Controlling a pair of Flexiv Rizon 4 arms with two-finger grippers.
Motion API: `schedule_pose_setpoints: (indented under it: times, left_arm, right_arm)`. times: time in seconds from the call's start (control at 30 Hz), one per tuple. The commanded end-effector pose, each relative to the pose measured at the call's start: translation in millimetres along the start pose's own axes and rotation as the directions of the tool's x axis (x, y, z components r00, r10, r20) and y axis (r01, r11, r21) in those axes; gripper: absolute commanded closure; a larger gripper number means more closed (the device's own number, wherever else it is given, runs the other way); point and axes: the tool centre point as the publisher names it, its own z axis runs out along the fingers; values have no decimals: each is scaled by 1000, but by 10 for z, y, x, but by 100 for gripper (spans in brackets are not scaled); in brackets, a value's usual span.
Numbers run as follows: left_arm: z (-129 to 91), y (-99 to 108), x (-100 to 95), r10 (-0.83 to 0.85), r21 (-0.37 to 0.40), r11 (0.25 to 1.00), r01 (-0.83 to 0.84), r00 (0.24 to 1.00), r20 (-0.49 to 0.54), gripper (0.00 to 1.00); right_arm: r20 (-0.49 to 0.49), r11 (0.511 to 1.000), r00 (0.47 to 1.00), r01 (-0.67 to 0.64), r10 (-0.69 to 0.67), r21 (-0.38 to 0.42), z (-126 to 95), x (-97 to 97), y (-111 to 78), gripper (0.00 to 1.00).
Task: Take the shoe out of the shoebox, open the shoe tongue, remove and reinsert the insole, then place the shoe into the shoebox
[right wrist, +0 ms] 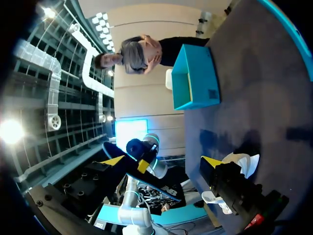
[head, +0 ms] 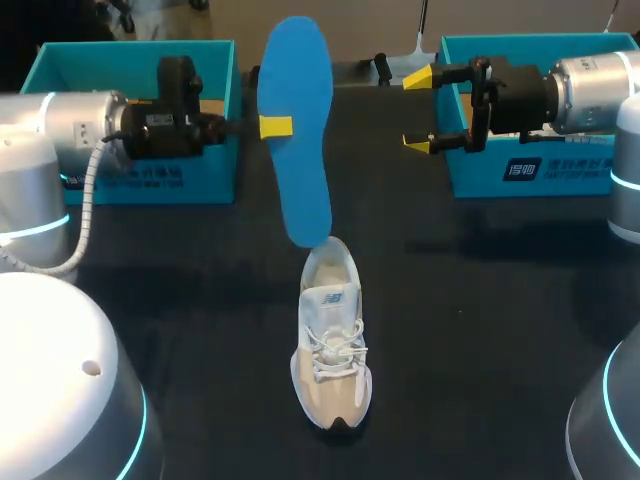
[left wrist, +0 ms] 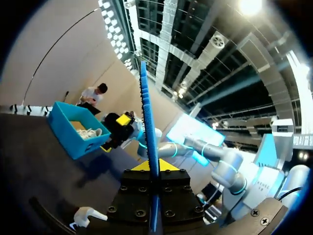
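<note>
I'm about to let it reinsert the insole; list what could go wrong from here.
The left hand pinches the insole by one edge only, so it could twist or slip on the way down.
The shoe stands free on the table, with the open right hand away from it; pushing the insole in might shove or tip it.

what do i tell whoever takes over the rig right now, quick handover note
Left gripper: shut on the blue insole, held upright above the heel of the shoe.
Right gripper: open, empty, in front of the right shoebox.
The shoe lies on the table, out of the box.
Done: shoe out, insole out.
Left: reinsert insole, put shoe back in the shoebox.
</note>
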Motion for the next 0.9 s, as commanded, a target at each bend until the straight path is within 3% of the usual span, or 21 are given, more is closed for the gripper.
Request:
schedule_pose_setpoints:
  times: [0.03, 0.37, 0.8, 0.9]
  left_arm:
    - [29, 83, -187, -394, 130, 910, 393, 919, -22, 100]
    - [71, 147, -420, -485, 217, 856, 468, 874, 26, 100]
    - [25, 254, -654, -511, 175, 848, 500, 859, 18, 100]
    - [20, 253, -699, -524, 172, 840, 514, 851, 16, 100]
  right_arm:
    - [1, 1000, 1000, -1, 1, -2, 6, 0, -5, 0]
    - [1, 1000, 1000, -1, 1, -2, 6, 0, -5, 0]
    - [1, 1000, 1000, -1, 1, -2, 6, 0, -5, 0]
    - [81, 999, 996, 35, -36, 6, -13, 83, -20, 0]
